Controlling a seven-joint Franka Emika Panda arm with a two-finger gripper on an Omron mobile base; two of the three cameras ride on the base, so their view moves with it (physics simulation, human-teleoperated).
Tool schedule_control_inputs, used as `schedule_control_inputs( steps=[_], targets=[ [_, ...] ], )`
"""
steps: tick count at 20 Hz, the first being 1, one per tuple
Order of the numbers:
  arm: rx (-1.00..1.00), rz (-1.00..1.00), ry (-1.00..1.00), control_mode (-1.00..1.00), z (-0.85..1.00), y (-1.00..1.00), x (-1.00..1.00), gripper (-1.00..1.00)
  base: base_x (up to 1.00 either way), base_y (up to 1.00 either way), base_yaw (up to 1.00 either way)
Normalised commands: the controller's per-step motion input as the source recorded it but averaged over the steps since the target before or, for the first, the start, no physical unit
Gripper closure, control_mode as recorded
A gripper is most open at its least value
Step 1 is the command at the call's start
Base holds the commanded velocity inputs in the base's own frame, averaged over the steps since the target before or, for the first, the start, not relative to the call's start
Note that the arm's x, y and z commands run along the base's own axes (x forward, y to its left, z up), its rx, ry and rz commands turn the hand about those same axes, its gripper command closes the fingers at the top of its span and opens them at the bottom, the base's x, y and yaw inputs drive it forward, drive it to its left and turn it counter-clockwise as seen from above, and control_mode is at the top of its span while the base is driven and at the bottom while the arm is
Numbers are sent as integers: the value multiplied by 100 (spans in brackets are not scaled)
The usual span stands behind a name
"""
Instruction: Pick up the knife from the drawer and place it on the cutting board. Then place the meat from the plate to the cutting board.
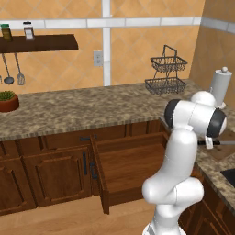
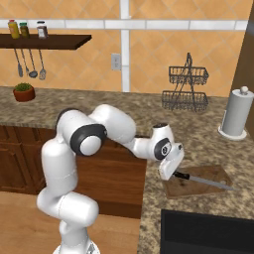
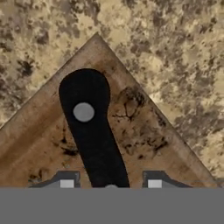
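The knife (image 3: pixel 89 131), stiff and thin, lies on the cutting board, its black handle between the open gripper (image 3: pixel 110 183) fingers.

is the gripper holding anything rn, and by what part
No, the gripper holds nothing; its open fingers are on either side of the knife's black handle, with the blade pointing away over the cutting board.
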Motion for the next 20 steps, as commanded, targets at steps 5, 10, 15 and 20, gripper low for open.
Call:
schedule_control_inputs(
  steps=[5, 10, 15, 20],
  targets=[
    [0, 7, -12, -100, 95, 30, -40, -100, 0, 0, 0],
    [0, 28, -10, -100, 88, 84, -70, -100, 0, 0, 0],
    [0, 55, 1, -100, 42, 91, -41, -100, 0, 0, 0],
    [-3, 67, 8, -100, 40, 77, -43, -100, 0, 0, 0]
  ],
)
